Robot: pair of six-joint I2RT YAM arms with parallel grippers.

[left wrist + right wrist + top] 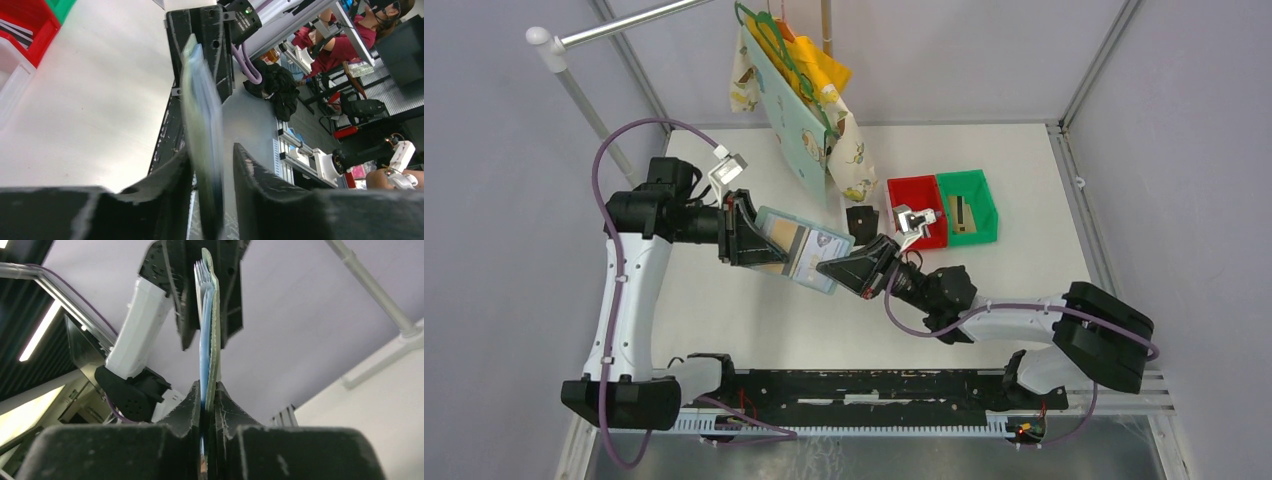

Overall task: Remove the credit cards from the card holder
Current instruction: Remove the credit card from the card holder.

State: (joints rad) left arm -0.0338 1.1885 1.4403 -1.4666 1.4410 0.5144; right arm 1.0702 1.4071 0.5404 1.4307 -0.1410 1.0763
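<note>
Top view: the open holder (799,250) is spread in the air over the table's (984,300) middle between the left gripper (746,238) and the right gripper (849,268), probably to bare the cards (782,240), which are in their pockets. Left wrist: the holder is edge-on between the jaws with a gap on one side, so the grip is open. Right wrist: the jaws are pinched on its blue-and-green edge.

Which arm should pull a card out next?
Right, probably. The right gripper has its jaws pinched on the card holder's free end, close to the credit cards; the left gripper is open around the other end.
</note>
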